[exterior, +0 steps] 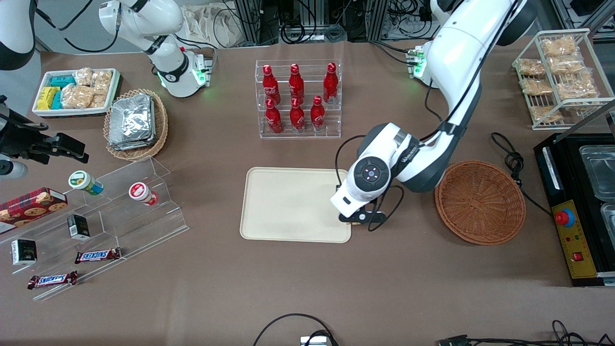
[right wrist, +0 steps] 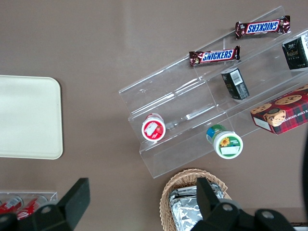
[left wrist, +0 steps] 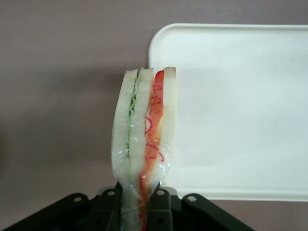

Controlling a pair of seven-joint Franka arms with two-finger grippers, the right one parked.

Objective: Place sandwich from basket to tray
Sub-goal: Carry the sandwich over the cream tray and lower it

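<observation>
Mid-carry: claw (exterior: 361, 217) clamped on sandwich (left wrist: 144, 130), basket (exterior: 480, 202) emptied, tray (exterior: 293, 204) edge just under it. Next: shift further over tray, lower, release.

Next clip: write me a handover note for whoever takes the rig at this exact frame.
Gripper: shut on the sandwich, hanging over the edge of the tray at the corner nearest the basket.
Sandwich: out of the basket, held on edge, filling showing, not yet resting on the tray.
Basket: holds nothing, beside the tray toward the working arm's end.
Done: pick and most of the carry.
Left: move further over the tray, lower, release.
</observation>
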